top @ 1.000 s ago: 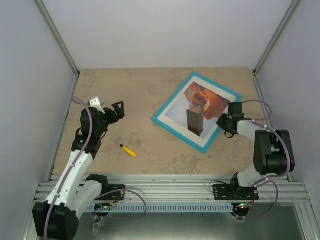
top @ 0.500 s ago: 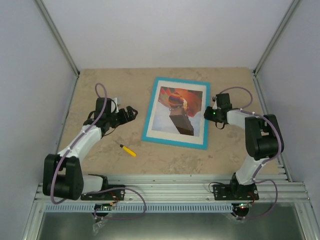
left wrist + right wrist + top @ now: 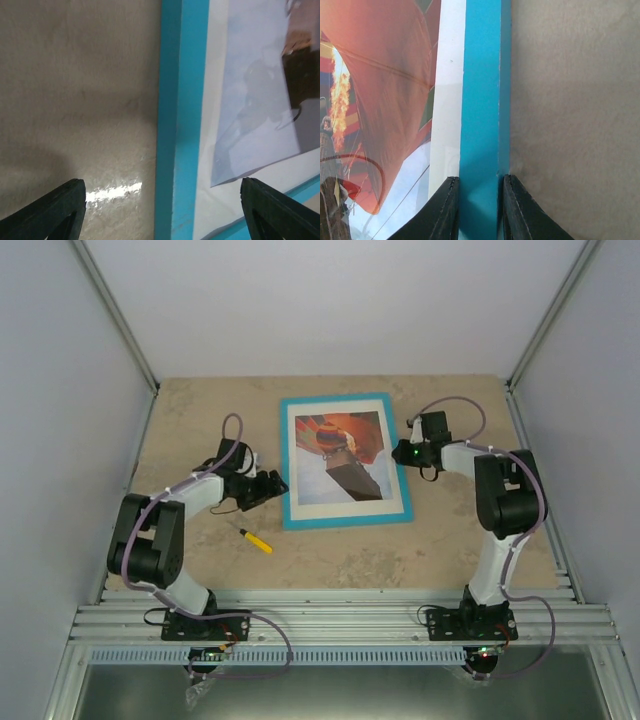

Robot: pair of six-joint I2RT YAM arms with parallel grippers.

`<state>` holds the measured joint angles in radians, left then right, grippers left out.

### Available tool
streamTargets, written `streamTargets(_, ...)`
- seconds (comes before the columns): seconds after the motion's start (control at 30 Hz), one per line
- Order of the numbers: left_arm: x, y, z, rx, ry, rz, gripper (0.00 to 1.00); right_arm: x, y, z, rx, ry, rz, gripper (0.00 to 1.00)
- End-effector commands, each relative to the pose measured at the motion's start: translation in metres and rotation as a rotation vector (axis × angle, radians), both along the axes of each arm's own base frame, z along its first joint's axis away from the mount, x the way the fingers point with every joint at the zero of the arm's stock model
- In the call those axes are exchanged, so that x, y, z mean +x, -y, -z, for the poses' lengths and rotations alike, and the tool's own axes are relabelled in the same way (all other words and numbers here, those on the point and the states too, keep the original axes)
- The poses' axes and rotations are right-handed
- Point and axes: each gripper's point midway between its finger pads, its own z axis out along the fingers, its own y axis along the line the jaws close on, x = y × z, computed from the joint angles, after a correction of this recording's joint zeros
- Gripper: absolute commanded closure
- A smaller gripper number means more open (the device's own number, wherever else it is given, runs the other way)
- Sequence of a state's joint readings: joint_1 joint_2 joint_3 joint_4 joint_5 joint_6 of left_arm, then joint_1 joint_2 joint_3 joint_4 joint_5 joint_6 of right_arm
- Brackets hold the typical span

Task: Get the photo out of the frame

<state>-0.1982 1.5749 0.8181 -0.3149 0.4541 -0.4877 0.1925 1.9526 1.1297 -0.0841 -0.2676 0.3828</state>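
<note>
Photo [image 3: 340, 455] sits inside frame [image 3: 345, 521], face up w/ white margin round it, mid-worktop [image 3: 450, 540]. Vs 1 s ago: frame has swung from diagonal at far R to square & central, and L arm has come over to its L edge. R gripper [image 3: 480, 182]: jaws clenched on frame's R border. L gripper [image 3: 160, 200]: jaws spread wide over L border, grasping nothing. Count: 1 photo, 1 frame, 1 yellow tool [image 3: 256, 541].
</note>
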Motion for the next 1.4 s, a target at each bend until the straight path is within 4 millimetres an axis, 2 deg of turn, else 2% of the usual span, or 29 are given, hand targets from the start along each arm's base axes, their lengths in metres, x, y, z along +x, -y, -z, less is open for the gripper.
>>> streamTargets(0.0, -0.002, 0.007, 0.006, 0.029, -0.024, 0.037, 0.17, 0.02, -0.023, -0.031, 0.064, 0.096, -0.092, 0.82)
streamTargets(0.17, -0.002, 0.011, 0.014, 0.107, -0.044, 0.056, 0.22, 0.01, -0.018, -0.043, 0.036, 0.112, -0.098, 0.64)
streamTargets(0.3, -0.003, 0.015, 0.019, 0.147, -0.059, 0.075, 0.27, -0.007, -0.019, -0.051, 0.01, 0.088, -0.124, 0.59)
streamTargets(0.57, -0.002, 0.016, 0.026, 0.205, -0.083, 0.09, 0.39, -0.072, -0.054, -0.074, -0.006, 0.136, -0.226, 0.53)
streamTargets(0.73, -0.005, 0.022, 0.03, 0.22, -0.099, 0.118, 0.46, -0.112, -0.086, -0.076, 0.008, 0.154, -0.339, 0.48)
streamTargets(0.93, -0.006, 0.027, 0.034, 0.236, -0.109, 0.133, 0.55, -0.136, -0.106, -0.077, -0.041, 0.21, -0.412, 0.44)
streamTargets(1.37, -0.012, 0.027, 0.034, 0.288, -0.108, 0.14, 0.79, -0.176, -0.138, -0.081, -0.223, 0.365, -0.611, 0.24)
